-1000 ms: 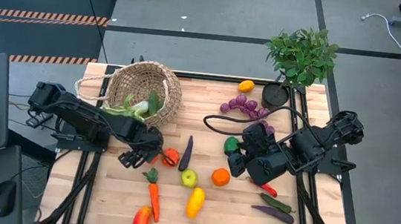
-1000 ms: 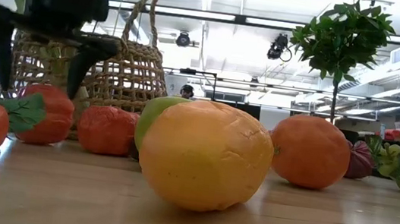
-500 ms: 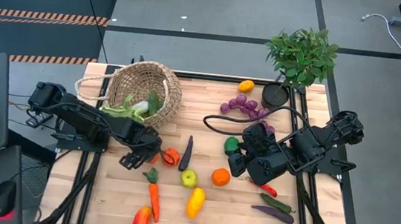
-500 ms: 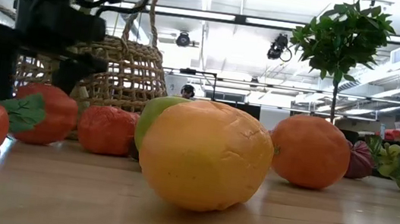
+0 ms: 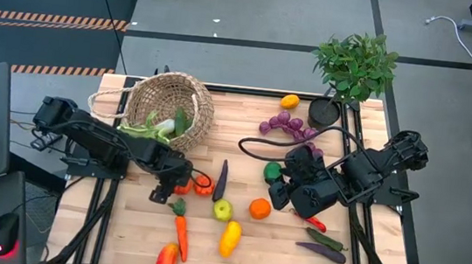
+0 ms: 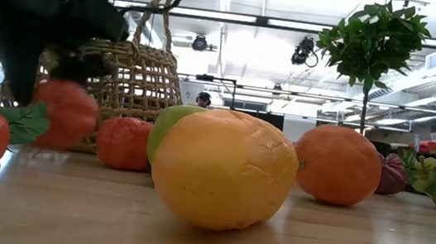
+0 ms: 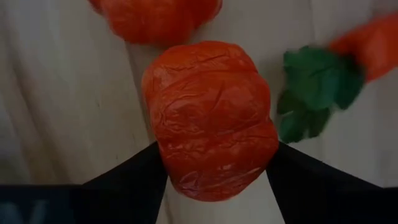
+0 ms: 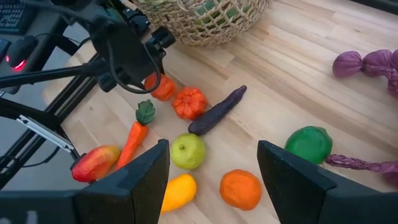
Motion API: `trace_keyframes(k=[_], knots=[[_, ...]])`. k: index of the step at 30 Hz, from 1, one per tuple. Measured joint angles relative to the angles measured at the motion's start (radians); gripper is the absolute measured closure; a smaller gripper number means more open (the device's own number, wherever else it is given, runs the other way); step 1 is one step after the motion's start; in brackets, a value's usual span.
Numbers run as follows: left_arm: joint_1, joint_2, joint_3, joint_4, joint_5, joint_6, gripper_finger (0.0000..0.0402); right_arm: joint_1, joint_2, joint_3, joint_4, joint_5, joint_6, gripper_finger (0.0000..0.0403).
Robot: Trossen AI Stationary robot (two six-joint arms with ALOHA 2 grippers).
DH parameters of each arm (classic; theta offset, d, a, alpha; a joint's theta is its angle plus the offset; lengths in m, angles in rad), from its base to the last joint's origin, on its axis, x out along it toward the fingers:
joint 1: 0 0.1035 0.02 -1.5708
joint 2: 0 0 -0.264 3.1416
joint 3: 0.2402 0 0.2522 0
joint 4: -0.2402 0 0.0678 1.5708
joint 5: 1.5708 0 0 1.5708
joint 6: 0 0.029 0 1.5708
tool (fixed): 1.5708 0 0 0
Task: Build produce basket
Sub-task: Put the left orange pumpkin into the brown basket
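Note:
The tan wicker basket [image 5: 168, 107] lies tipped on its side at the far left with a leek [image 5: 157, 126] in its mouth. My left gripper [image 5: 168, 191] is down on a red tomato [image 7: 208, 118], closing on it, beside a second tomato [image 5: 204, 186] and the carrot [image 5: 180, 227]. My right gripper [image 5: 278, 189] hovers open right of centre, next to the green pepper [image 5: 273, 168], touching nothing. Loose produce lies on the table: dark eggplant [image 5: 219, 180], green apple [image 5: 223, 209], orange [image 5: 260, 208], yellow fruit [image 5: 230, 239], purple grapes [image 5: 289, 124]. My left gripper is closing on the red tomato across its middle [image 7: 168, 155], one finger [image 7: 134, 174] on each side of it. The fingers come from above, slanting down toward the near edge. The tomato [image 6: 65, 112] sits low by the table; whether it is lifted clear I cannot tell.
A leafy potted plant [image 5: 353, 65] in a black pot [image 5: 324, 113] stands at the far right corner. A red-yellow pepper [image 5: 166, 261] lies at the near edge. Chili [image 5: 314, 221], cucumber [image 5: 324, 239] and a purple eggplant [image 5: 320, 252] lie near right.
My left gripper has come down and a little toward the near edge onto the red tomato, and its fingers have drawn in around it. The tomato has shifted slightly toward the second tomato. The right arm has kept still.

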Motion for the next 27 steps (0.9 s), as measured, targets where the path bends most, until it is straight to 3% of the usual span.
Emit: trace_keyframes(k=[4, 16, 21, 27], knots=[[-0.003, 0.0, 0.123, -0.096, 0.007, -0.06, 0.0175, 0.0, 0.0, 0.0, 0.0, -0.001, -0.035, 0.0155], [-0.003, 0.0, 0.645, -0.532, -0.005, -0.3, 0.0174, 0.003, 0.0, 0.0, 0.004, -0.007, -0.13, 0.0155], [-0.003, 0.0, 0.833, -0.679, -0.093, -0.366, 0.0171, 0.003, 0.0, 0.0, 0.004, -0.017, -0.184, 0.0155], [0.019, -0.003, 0.988, -0.846, -0.282, -0.4, 0.0167, 0.002, 0.001, 0.0, 0.019, -0.017, -0.234, 0.0155]])
